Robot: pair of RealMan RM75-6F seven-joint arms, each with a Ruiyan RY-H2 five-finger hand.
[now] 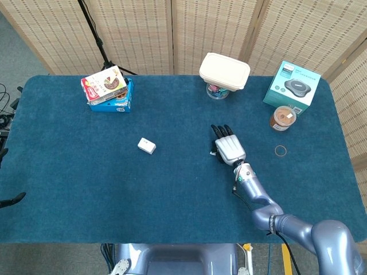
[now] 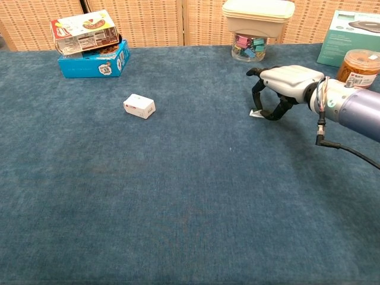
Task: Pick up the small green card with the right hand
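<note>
My right hand [image 2: 284, 80] arches over the small card [image 2: 256, 113] at the table's right middle. Its fingertips [image 2: 257, 107] and thumb come down on the card at cloth level, and the card shows only as a pale tilted sliver between them, so its green colour does not show. From the head view my right hand [image 1: 229, 148] lies palm down and covers all but a pale corner of the card. My left hand's fingers show at the left edge of the head view.
A small white box [image 2: 139, 106] lies left of centre. A blue box topped with a snack pack [image 2: 92, 50] stands at the back left. Behind the hand stand a lidded tub of clips [image 2: 256, 24], a teal carton [image 1: 292, 84] and an orange jar [image 1: 283, 118]. A thin ring [image 1: 280, 150] lies to the hand's right.
</note>
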